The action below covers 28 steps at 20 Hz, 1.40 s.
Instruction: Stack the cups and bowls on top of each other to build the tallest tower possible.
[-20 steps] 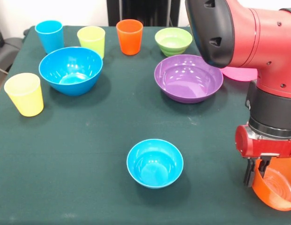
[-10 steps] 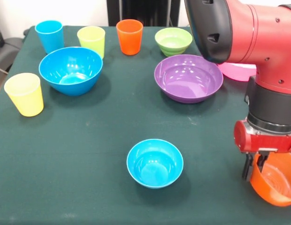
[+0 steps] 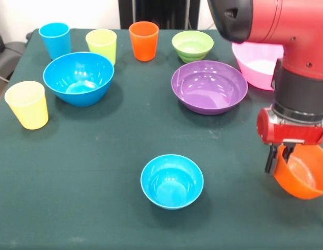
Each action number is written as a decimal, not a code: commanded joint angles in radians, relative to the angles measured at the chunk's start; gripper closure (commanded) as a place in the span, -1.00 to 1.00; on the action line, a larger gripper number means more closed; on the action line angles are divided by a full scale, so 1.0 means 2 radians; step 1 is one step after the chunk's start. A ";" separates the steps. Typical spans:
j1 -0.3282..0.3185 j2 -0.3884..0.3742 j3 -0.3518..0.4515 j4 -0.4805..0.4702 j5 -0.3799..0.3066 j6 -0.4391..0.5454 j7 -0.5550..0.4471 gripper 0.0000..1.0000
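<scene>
One small orange bowl (image 3: pixel 301 177) now lifted off the table right of the light-blue bowl (image 3: pixel 172 181), rim clenched in the gripper (image 3: pixel 278 161), seemingly ready for stacking there.

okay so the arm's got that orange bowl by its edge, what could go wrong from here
The gripper pinches the orange bowl by one rim only, and it hangs tilted, so it could slip or swing loose. The small light-blue bowl is a narrow target; a tilted bowl might land crooked or nudge it aside.
</scene>
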 commanded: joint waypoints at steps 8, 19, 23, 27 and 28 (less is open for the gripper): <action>-0.027 -0.040 0.048 0.028 -0.001 0.084 -0.011 1.00; -0.081 -0.040 0.060 -0.045 -0.019 0.151 -0.092 1.00; -0.094 -0.041 0.068 -0.058 -0.023 0.167 -0.108 1.00; -0.102 -0.038 0.076 -0.064 -0.028 0.170 -0.118 1.00; -0.103 -0.038 0.077 -0.065 -0.029 0.172 -0.119 1.00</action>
